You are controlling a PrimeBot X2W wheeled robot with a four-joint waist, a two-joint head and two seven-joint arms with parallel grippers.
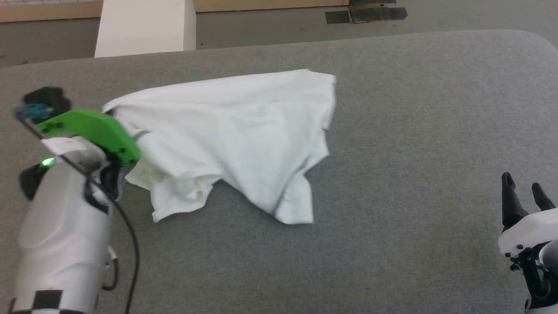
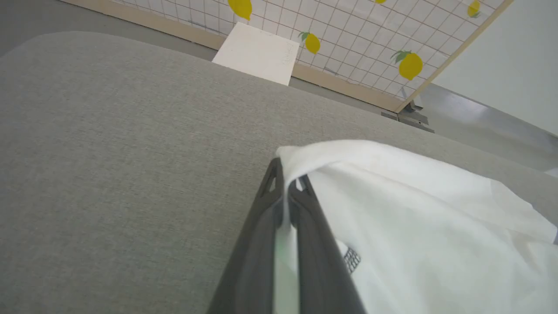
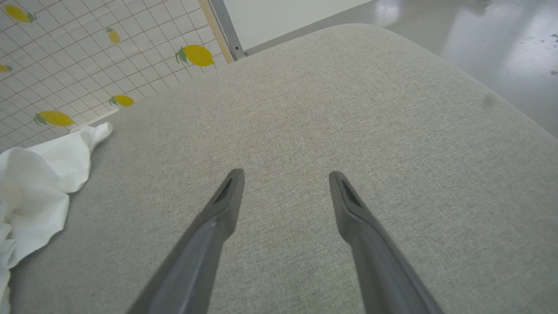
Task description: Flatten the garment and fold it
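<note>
The garment is a white, wrinkly shirt lying bunched on the grey table, with a dark zigzag seam near its front edge. Its left corner is lifted off the surface. My left gripper is shut on that corner of the garment, and white cloth runs between its two dark fingers. In the head view the left arm's green wrist piece sits at the garment's left end, hiding the fingertips. Far from the cloth, at the lower right, my right gripper stands open above bare table, also seen as the right gripper.
A rigid white box stands on the floor beyond the table's far edge. A tiled wall with lemon prints lies behind it. A dark floor mat is at the top. The table's right corner is rounded.
</note>
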